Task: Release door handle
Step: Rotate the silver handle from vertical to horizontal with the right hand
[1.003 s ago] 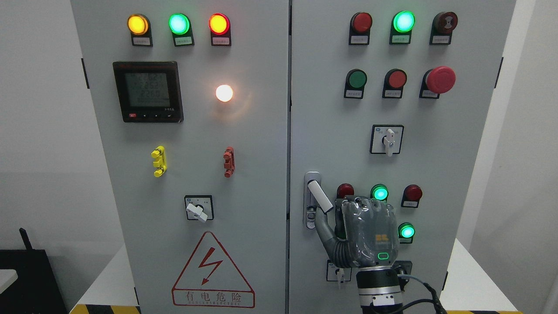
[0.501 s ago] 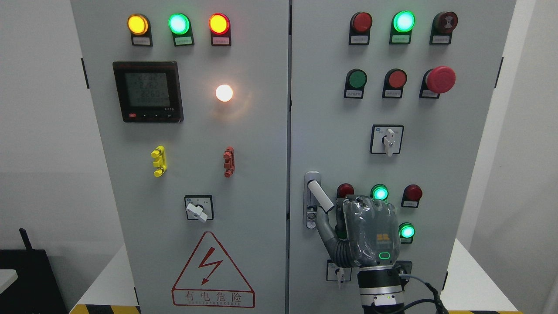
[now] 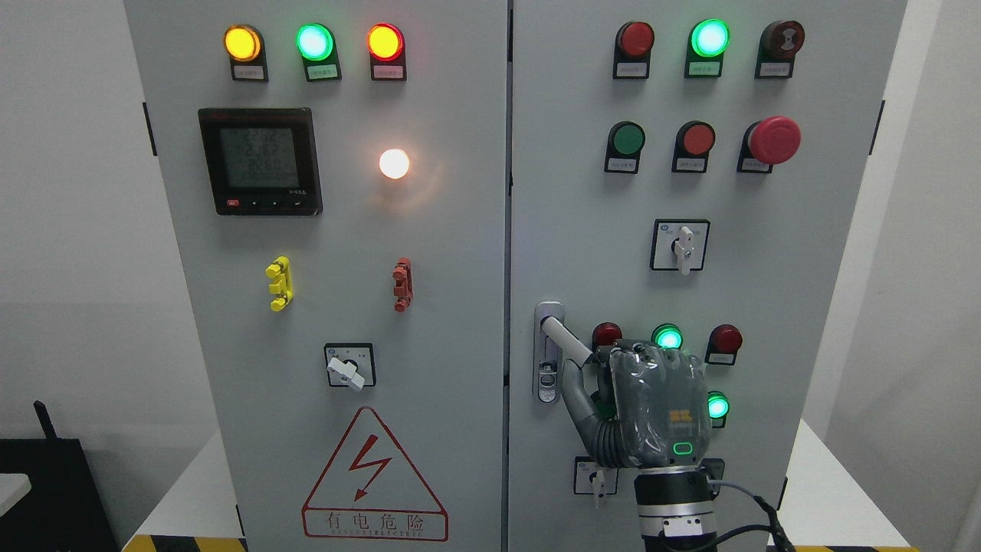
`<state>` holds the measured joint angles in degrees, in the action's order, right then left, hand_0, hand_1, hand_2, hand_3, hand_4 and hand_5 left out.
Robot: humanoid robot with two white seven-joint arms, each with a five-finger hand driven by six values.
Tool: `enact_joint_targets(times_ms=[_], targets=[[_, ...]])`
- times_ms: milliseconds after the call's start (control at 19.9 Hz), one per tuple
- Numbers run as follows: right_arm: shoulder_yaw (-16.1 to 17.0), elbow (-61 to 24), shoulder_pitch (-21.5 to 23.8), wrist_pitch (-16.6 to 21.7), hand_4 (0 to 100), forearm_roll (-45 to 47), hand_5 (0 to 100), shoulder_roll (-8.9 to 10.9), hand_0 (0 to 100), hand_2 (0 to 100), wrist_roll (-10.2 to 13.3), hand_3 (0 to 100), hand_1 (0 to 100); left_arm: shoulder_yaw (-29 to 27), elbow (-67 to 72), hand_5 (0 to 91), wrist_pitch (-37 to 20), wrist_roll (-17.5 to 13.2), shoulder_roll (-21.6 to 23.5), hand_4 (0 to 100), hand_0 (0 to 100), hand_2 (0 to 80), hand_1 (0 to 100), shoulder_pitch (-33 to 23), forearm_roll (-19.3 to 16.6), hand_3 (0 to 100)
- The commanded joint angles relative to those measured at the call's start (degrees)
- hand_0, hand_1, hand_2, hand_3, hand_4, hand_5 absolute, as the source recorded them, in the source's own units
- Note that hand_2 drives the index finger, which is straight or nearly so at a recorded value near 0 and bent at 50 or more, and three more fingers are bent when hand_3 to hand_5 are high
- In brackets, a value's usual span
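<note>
Now one robot hand [image 3: 657,410] touches one door handle [image 3: 565,340].

Single head view, no second view to share. Camera at robot head height, facing grey two-door electrical cabinet [image 3: 490,230] square on, slight downward tilt. Close: cabinet fills frame, top edge cropped. Door seam near picture centre. White wall [image 3: 61,230] strips on both sides. Counter [image 3: 828,498] visible at lower corners. Robot hand [image 3: 651,406] enters bottom right.
</note>
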<state>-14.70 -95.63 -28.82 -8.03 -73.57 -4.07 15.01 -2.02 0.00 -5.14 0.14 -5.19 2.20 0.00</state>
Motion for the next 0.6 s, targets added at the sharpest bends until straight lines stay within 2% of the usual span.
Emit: enact_joint_targets(times_ms=[0,551], targets=[[0.4,-0.2,-0.1,0.0,100,0.0,99,0.20,61,100,-0.1,100,45,0.0,-0.5,0.0,0.0,0.0,0.0,0,12,0.0,39,0.0,-1.6,0],[1.1,-0.3,-0.4,0.0,100,0.0,100,0.20,61,100,0.0,100,44,0.0,-0.5,0.0,0.0,0.0,0.0,0,12,0.0,39,0.0,-1.6,0]])
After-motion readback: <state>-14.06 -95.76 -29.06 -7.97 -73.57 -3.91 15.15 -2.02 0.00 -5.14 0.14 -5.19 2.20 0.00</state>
